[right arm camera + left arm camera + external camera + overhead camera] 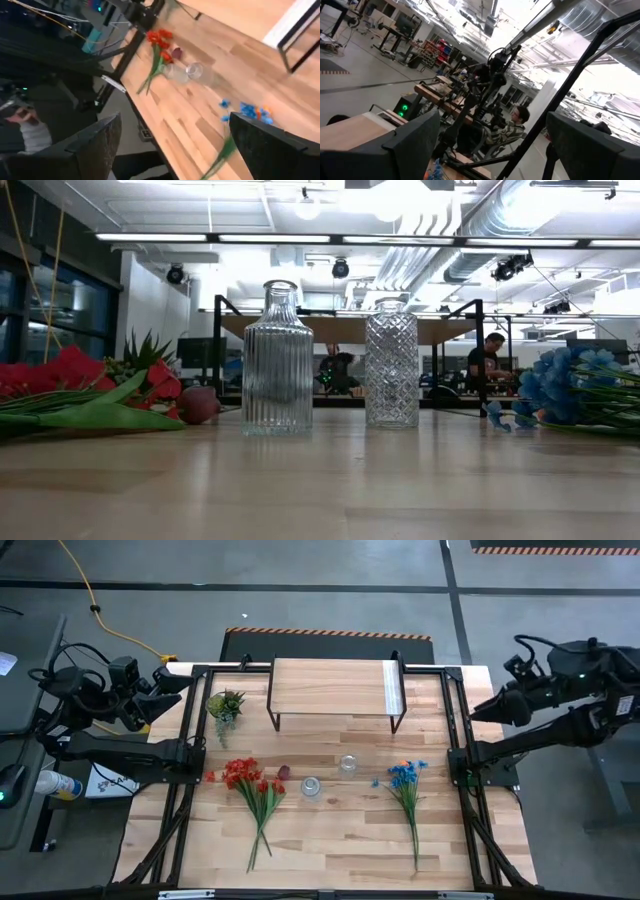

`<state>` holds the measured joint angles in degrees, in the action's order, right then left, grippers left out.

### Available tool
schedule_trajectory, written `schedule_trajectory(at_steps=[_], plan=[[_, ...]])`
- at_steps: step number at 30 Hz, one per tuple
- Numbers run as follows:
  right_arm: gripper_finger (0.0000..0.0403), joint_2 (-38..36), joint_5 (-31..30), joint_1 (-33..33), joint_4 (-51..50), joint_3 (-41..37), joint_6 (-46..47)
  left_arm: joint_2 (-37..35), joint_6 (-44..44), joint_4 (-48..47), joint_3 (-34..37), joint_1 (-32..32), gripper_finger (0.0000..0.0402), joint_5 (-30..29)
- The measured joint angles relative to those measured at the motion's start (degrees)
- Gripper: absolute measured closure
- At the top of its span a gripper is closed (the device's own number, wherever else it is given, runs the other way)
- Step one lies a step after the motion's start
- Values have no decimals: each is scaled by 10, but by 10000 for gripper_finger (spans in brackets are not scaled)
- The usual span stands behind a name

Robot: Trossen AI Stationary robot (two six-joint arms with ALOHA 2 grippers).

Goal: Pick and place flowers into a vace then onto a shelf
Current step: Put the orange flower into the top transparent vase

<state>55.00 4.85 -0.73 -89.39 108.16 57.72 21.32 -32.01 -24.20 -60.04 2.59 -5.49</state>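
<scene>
High view shows the red flowers (252, 790) lying flat on the table (340, 840), blooms toward the shelf (335, 688), stems running toward the near edge, so their long axis goes front to back. A dark maroon tulip (283, 772) lies just beside the red blooms. The blue flowers (407, 790) lie the same way on the other side, an orange bloom among them. Between the two bunches stand two empty glass vases, one ribbed (311, 787) and one cut-glass (348, 764), near each other but apart. The left gripper (172, 686) waits raised beyond the table's left edge, nearer the red bunch; its wrist view shows the fingers (405, 145) spread wide, holding nothing. The right gripper (484, 708) hangs off the right edge, nearer the blue bunch, fingers (265, 145) likewise apart and empty. I judge nothing is started yet
</scene>
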Motion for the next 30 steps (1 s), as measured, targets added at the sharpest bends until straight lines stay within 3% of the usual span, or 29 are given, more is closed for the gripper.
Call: schedule_trajectory(at_steps=[14, 19, 22, 30], plan=[[45, -34, 102, 1, -7, -205, 41, 0, -2, -22, 0, 0, 2, -13], [45, -49, 109, 32, -2, -265, 73, 0, -15, -42, 0, 0, 2, -22], [45, -57, 100, 66, 4, -285, 100, 0, -15, -46, 0, 0, 2, -22], [45, -50, -2, 189, 42, -290, 165, 0, -15, -46, 0, 0, 2, -25]])
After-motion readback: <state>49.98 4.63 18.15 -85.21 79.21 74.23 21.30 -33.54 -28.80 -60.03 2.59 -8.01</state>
